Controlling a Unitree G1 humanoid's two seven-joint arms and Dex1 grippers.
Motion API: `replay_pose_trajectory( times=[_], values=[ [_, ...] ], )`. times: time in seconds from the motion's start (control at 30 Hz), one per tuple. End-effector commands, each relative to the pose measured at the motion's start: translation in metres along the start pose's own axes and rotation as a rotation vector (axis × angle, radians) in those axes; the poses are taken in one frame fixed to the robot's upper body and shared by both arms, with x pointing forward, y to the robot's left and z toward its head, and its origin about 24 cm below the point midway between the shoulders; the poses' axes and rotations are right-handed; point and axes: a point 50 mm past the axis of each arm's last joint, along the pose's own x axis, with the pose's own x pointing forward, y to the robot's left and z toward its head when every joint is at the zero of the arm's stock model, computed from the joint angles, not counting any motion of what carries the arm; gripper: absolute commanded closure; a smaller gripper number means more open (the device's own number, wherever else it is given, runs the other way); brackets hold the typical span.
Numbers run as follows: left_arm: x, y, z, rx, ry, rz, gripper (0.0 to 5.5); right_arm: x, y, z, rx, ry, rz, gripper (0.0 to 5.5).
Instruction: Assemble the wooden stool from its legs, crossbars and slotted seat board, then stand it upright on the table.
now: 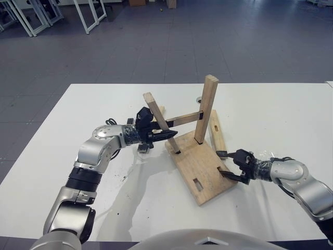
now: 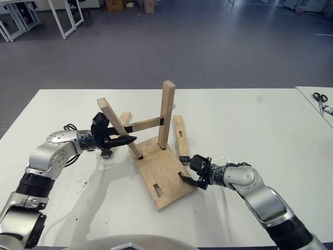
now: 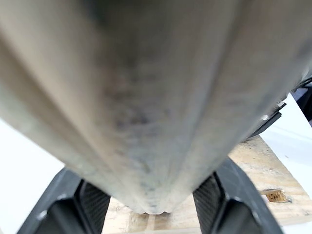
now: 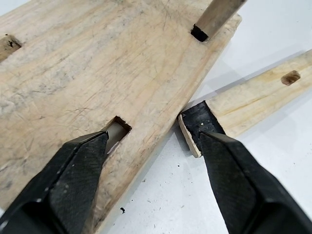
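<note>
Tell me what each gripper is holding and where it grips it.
Left gripper: the tilted leg, clamped near mid-length. Right gripper: nothing; its jaws stand open at the edge of the seat board.

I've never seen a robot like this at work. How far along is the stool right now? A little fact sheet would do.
Seat: pale wooden slotted seat board, flat on the white table
Fitted: upright wooden leg and tilted wooden leg, joined by a crossbar
Empty slots: two visible
Loose: wooden bar with a black end, lying beside the board
Left gripper: shut on the tilted leg
Right gripper: open, straddling the board's edge by an empty slot
Stool: unfinished
</note>
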Motion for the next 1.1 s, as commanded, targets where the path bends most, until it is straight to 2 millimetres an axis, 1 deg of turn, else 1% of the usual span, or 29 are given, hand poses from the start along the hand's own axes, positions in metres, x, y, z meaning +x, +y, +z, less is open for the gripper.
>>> replay_pose_trajectory(
  times=[0.03, 0.1, 0.17, 0.23, 0.3, 0.4, 0.47, 0.53, 0.6, 0.63, 0.67, 0.7, 0.73, 0.77, 0.8, 0.83, 0.87, 0.9, 0.93, 0.97, 1.0, 1.03, 1.1],
  values=[
    [-0.015, 0.003, -0.048, -0.061, 0.319, 0.086, 3.47, 0.0, -0.002, -0.015, 0.028, 0.094, -0.018, 2.08],
    [-0.015, 0.005, -0.054, -0.082, 0.333, 0.11, 3.47, -0.002, -0.003, -0.013, 0.022, 0.087, -0.022, 2.08],
    [-0.017, 0.004, -0.069, -0.104, 0.373, 0.123, 3.47, -0.004, -0.009, -0.003, 0.036, 0.036, -0.034, 2.08],
    [-0.02, -0.001, -0.088, -0.138, 0.409, 0.132, 3.47, -0.008, -0.02, 0.016, 0.074, -0.052, -0.062, 2.08],
    [-0.021, -0.007, -0.103, -0.172, 0.429, 0.13, 3.47, -0.013, -0.029, 0.034, 0.114, -0.136, -0.081, 2.08],
    [-0.022, -0.01, -0.11, -0.184, 0.435, 0.127, 3.47, -0.021, -0.041, 0.057, 0.222, -0.266, -0.109, 2.08],
    [-0.022, -0.009, -0.109, -0.177, 0.432, 0.124, 3.47, -0.023, -0.043, 0.08, 0.343, -0.405, -0.102, 2.43],
    [-0.021, -0.007, -0.106, -0.166, 0.431, 0.12, 3.47, -0.019, -0.034, 0.111, 0.492, -0.591, -0.034, 2.85],
    [-0.021, -0.005, -0.105, -0.162, 0.428, 0.122, 3.47, -0.007, -0.018, 0.146, 0.603, -0.762, 0.067, 3.22],
    [-0.021, -0.005, -0.104, -0.16, 0.428, 0.12, 3.47, 0.001, -0.015, 0.163, 0.622, -0.809, 0.066, 3.47],
    [-0.02, -0.005, -0.104, -0.157, 0.429, 0.115, 3.47, 0.009, -0.016, 0.176, 0.61, -0.824, 0.016, 3.7],
    [-0.018, -0.005, -0.103, -0.154, 0.43, 0.108, 3.47, 0.017, -0.022, 0.188, 0.574, -0.83, -0.078, 3.94],
    [-0.017, -0.004, -0.102, -0.149, 0.431, 0.101, 3.47, 0.022, -0.031, 0.2, 0.538, -0.852, -0.194, 3.98],
    [-0.017, -0.003, -0.101, -0.144, 0.432, 0.098, 3.47, 0.026, -0.037, 0.207, 0.491, -0.861, -0.28, 3.98],
    [-0.016, -0.003, -0.1, -0.141, 0.431, 0.095, 3.47, 0.038, -0.039, 0.207, 0.49, -0.833, -0.322, 3.98],
    [-0.015, -0.002, -0.098, -0.136, 0.431, 0.092, 3.47, 0.052, -0.038, 0.201, 0.46, -0.774, -0.349, 3.98],
    [-0.013, -0.001, -0.097, -0.13, 0.431, 0.087, 3.47, 0.073, -0.032, 0.184, 0.419, -0.654, -0.361, 3.98],
    [-0.011, -0.001, -0.095, -0.122, 0.431, 0.081, 3.47, 0.094, -0.02, 0.162, 0.364, -0.51, -0.348, 3.98],
    [-0.009, 0.0, -0.093, -0.116, 0.431, 0.076, 3.47, 0.106, -0.008, 0.141, 0.324, -0.397, -0.314, 3.98],
    [-0.007, 0.0, -0.092, -0.111, 0.43, 0.073, 3.47, 0.113, 0.003, 0.129, 0.3, -0.332, -0.281, 3.98],
    [-0.006, 0.001, -0.091, -0.108, 0.43, 0.072, 3.47, 0.114, 0.009, 0.124, 0.285, -0.307, -0.26, 3.98],
    [-0.005, 0.001, -0.091, -0.108, 0.427, 0.073, 3.47, 0.114, 0.011, 0.125, 0.282, -0.316, -0.254, 3.98],
    [-0.004, 0.001, -0.092, -0.109, 0.426, 0.079, 3.47, 0.107, 0.006, 0.137, 0.293, -0.405, -0.276, 3.98]
  ],
)
